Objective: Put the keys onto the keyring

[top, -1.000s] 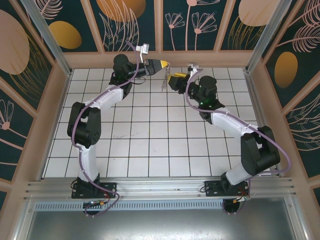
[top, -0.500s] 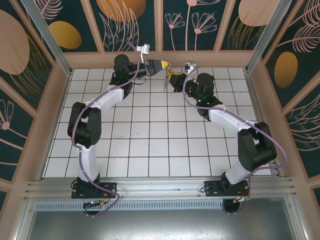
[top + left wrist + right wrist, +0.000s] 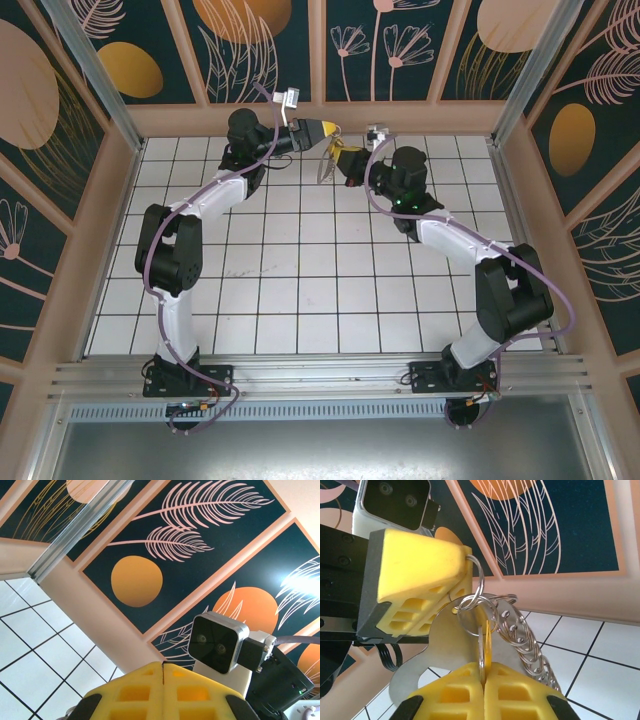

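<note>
Above the tiled surface [image 3: 300,260], the left tool [image 3: 467,566] clamps the keyring [image 3: 482,577], which hangs down lengthwise. The right tool [image 3: 482,672], just beside it, is closed on the keyring's lower ring.

My left gripper [image 3: 328,130]: top centre of the overhead view, over the far rows of the table [image 3: 300,290], with its tip just left of my right gripper.
My right gripper [image 3: 343,151]: just right of and a little below the left one in that view. In its own wrist view its fingers sit at bottom centre and my left gripper at upper left.
Keyring [image 3: 477,577]: between my two grippers. One ring comes out of my left tip, and linked rings run down into my right fingers.
Chain [image 3: 525,642]: runs from the rings toward the lower right, beside my right fingers.
Flat metal tag [image 3: 427,660]: behind the rings, left of centre.
Arm bases: at the table's near edge, bottom of the overhead view.
</note>
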`<state>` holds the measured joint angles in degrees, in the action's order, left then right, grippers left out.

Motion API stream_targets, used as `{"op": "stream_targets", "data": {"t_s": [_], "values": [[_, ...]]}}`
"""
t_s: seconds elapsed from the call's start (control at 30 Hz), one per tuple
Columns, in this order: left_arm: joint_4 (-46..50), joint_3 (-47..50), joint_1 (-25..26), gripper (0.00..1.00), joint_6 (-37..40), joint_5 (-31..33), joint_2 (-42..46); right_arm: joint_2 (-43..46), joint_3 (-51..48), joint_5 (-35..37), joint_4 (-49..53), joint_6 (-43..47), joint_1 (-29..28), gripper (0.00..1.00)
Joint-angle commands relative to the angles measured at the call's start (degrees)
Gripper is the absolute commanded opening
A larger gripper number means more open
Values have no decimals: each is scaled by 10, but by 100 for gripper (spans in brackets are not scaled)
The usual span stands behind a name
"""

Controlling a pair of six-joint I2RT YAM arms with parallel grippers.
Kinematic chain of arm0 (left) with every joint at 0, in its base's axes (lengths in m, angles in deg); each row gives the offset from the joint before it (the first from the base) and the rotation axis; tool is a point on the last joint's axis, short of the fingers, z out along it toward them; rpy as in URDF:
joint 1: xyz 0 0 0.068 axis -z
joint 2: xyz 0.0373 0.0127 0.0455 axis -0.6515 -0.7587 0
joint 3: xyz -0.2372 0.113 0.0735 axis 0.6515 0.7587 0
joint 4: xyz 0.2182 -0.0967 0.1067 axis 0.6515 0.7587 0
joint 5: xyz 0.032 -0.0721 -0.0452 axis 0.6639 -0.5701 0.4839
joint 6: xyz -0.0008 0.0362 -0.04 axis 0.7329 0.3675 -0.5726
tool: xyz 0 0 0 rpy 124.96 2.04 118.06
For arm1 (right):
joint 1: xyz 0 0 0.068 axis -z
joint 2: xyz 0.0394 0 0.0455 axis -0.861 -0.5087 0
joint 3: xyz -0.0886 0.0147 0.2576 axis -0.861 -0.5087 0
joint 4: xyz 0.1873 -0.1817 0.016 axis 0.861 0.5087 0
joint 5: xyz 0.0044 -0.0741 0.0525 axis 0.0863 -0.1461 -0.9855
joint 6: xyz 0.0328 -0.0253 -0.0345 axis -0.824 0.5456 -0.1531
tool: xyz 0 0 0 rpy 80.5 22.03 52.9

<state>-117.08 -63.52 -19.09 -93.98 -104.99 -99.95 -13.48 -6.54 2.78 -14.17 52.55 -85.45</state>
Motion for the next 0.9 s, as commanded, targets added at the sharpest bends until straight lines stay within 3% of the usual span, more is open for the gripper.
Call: {"op": "stream_targets", "data": {"t_s": [0.0, 0.43, 0.7, 0.8, 0.87], "values": [[-31, -10, 4, 0, 1, 11, 17, 4, 9, -19, 0, 2, -14, 0], [-40, -3, 6, 0, -1, 15, 16, -44, 75, -55, 31, 8, -44, 0], [-44, -1, 6, 0, -2, 16, 17, -22, 49, -55, 53, 15, -36, 1], [-45, 0, 6, 0, -2, 18, 17, 9, 20, -61, 59, 9, -19, 30], [-48, 0, 6, 0, -4, 19, 17, 35, -8, -69, 46, -7, -1, 36]]}}
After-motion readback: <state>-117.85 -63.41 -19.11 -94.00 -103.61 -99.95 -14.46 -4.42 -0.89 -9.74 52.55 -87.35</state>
